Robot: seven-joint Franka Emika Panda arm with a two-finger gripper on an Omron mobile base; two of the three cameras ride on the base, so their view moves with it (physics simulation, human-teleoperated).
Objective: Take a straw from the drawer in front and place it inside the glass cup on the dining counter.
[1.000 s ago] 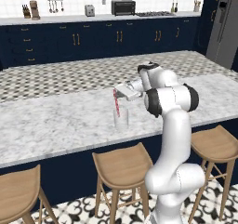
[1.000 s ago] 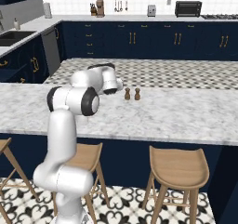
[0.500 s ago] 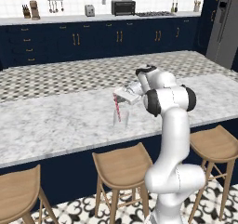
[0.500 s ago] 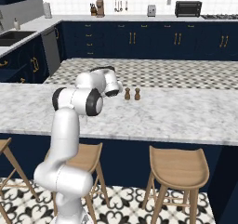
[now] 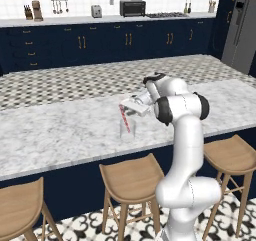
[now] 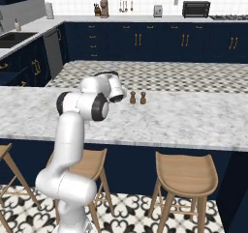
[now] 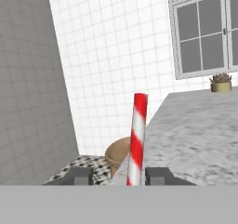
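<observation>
No lettering or brand mark is legible anywhere on the robot, the appliances or the counter. The claw [image 5: 131,104] hangs over the dining counter [image 5: 60,130], a long slab of white-grey speckled marble on a dark navy base, and right under its tips stands the glass cup [image 5: 127,127], a clear round tumbler. The straw [image 5: 125,118], thin, straight and striped red and white, leans inside the cup with its top end up at the claw. In the hand view the straw [image 7: 136,139] rises between the two small dark fingertips [image 7: 80,176], and there is a gap on each side of it, so the tips stand apart and are not pressed against it. Beyond the claw, away from the arm's side, the marble runs on smooth and bare to its far edge, with plenty of room. Two small brown shakers [image 6: 137,97] stand together on the counter beside the arm's wrist in the right base view. Round-topped wooden stools [image 5: 131,174] line the near edge of the counter below the claw, and patterned black-and-white tile covers the floor.
</observation>
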